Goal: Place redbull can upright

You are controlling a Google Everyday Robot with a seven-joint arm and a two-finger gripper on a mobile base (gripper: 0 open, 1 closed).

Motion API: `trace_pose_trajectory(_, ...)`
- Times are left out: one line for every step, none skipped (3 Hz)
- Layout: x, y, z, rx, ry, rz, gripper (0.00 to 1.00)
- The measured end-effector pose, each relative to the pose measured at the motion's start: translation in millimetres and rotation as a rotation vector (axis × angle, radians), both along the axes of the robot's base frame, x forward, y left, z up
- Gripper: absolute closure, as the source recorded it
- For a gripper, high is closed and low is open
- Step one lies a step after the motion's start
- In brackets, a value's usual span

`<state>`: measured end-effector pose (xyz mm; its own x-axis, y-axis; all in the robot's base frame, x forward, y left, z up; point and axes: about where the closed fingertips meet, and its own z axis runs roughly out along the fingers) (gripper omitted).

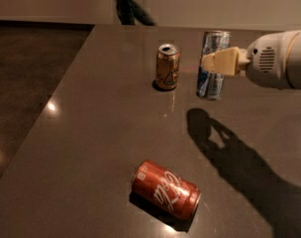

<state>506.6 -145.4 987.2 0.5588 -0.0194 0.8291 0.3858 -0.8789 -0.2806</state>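
Gripper (211, 63) reaches in from 3 o'clock, clamped on redbull can (211, 87), which is nearly upright at 1 o'clock above bench (91, 133). Gold-brown can (167, 67) stands at its 9 o'clock. Red can (166, 189) lies at 6 o'clock.

I am gripping the redbull can (210, 86) nearly upright at mid-height with my gripper (210, 63), over the far right of the table (91, 133), near the standing gold-brown can (168, 67); the red can (166, 189) is lying on its side, well apart.
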Motion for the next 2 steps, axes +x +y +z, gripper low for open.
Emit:
trace_pose_trajectory(0.5,-0.6,-5.1,-0.079,-0.148,0.002,1.00)
trace_pose_trajectory(3.5,-1.8,-10.1,-0.164,-0.274,0.011,1.00)
